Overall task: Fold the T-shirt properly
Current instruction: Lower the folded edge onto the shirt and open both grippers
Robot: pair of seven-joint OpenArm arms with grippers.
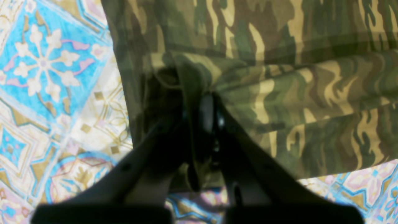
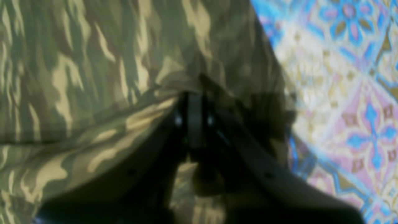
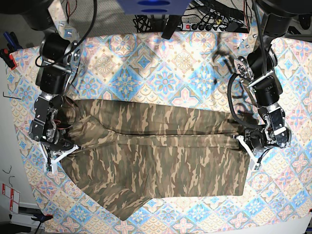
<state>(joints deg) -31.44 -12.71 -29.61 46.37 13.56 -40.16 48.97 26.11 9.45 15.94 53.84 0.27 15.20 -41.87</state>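
The camouflage T-shirt [image 3: 161, 161] lies flat across the patterned tablecloth [image 3: 161, 73]. Its far long edge is doubled toward the front, forming a band from side to side. My left gripper [image 3: 240, 139] is at the shirt's right end, shut on a bunched fold of T-shirt [image 1: 279, 93] cloth; in the left wrist view the gripper [image 1: 206, 104] pinches that fold between its dark fingers. My right gripper [image 3: 75, 145] is at the shirt's left end. The blurred right wrist view shows this gripper [image 2: 194, 104] shut on a gathered ridge of T-shirt [image 2: 93, 77] fabric.
The tablecloth [image 1: 46, 77] covers the whole table and shows beside the shirt [image 2: 342, 93]. A power strip and cables [image 3: 214, 22] lie beyond the far edge. A red clamp [image 3: 7, 56] sits at the left edge. The tablecloth runs on below the shirt.
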